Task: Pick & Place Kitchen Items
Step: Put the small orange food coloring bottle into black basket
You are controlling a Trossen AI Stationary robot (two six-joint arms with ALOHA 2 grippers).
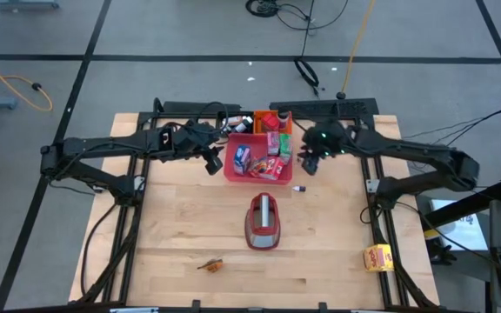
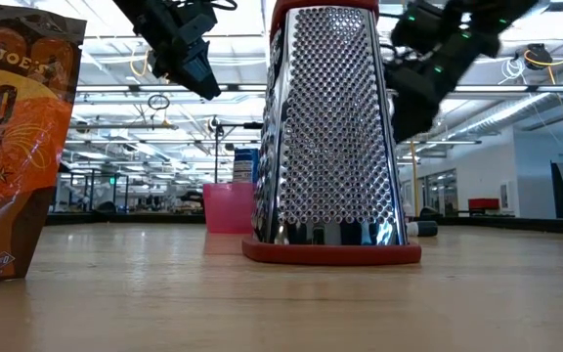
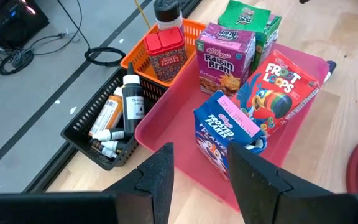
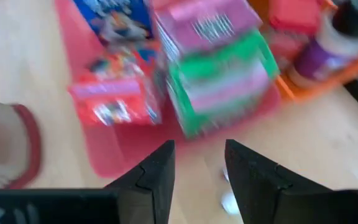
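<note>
Four cartons stand or lie in the pinkish-red tray: blue-red-white, red, pink and green. My left gripper hangs open in the air just off the tray's left side. My right gripper hangs open off the tray's right side, above a tiny white bottle lying on the table. A yellow carton sits by the table's right near corner. A small orange-brown pouch stands near the near edge.
The dark-red and grey grater stands in the middle of the table, near of the tray. An orange basket with a red-lidded jar and a black basket of small bottles sit at the far edge behind the tray.
</note>
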